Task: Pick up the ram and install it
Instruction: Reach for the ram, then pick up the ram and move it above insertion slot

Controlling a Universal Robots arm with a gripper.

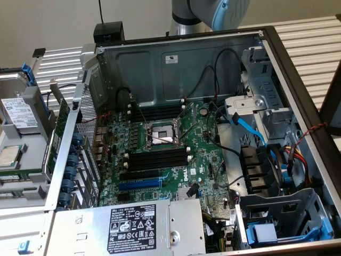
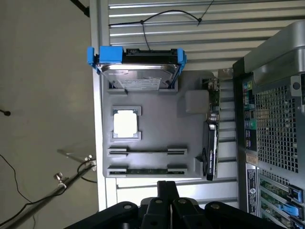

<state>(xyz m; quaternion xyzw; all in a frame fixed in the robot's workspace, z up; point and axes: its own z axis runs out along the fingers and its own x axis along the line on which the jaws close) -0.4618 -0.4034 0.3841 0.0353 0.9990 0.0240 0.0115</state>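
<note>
Gripper (image 2: 167, 187) shut on nothing, hanging over the grey parts tray (image 2: 190, 124) beside the PC case (image 2: 276, 119)
Jaws together, nothing between them. Ram (image 2: 147, 171) stands on its edge in the tray's long holder closest to the gripper, apart from it, not yet picked up. Further along the tray: processor chip (image 2: 126, 123), then hard drive (image 2: 138, 71) in a blue bracket. In the exterior view the black memory slots (image 1: 158, 158) on the motherboard (image 1: 208, 154) hold no stick

Closed pincer (image 2: 167, 187) near ram (image 2: 145, 171), grey tray (image 2: 159, 131)
</note>
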